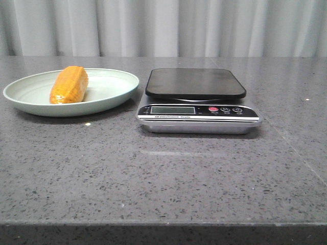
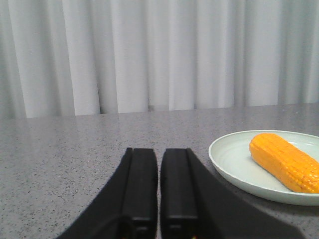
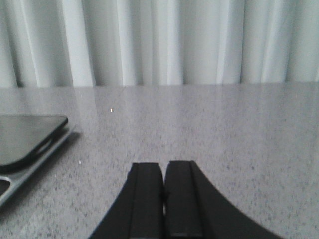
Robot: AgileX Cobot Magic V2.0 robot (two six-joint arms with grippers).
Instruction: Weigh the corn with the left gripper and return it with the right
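The orange-yellow corn (image 1: 69,84) lies on a pale green plate (image 1: 115,89) at the table's left; both also show in the left wrist view, the corn (image 2: 285,162) on the plate (image 2: 234,162). A digital kitchen scale (image 1: 197,100) with a black platform (image 1: 195,82) stands right of the plate, nothing on it. My left gripper (image 2: 159,151) is shut and empty, low over the table, apart from the plate. My right gripper (image 3: 163,165) is shut and empty, beside the scale (image 3: 27,142). Neither gripper shows in the front view.
The table is grey speckled stone (image 1: 163,173) with its front edge near the camera. A white curtain (image 1: 163,25) hangs behind it.
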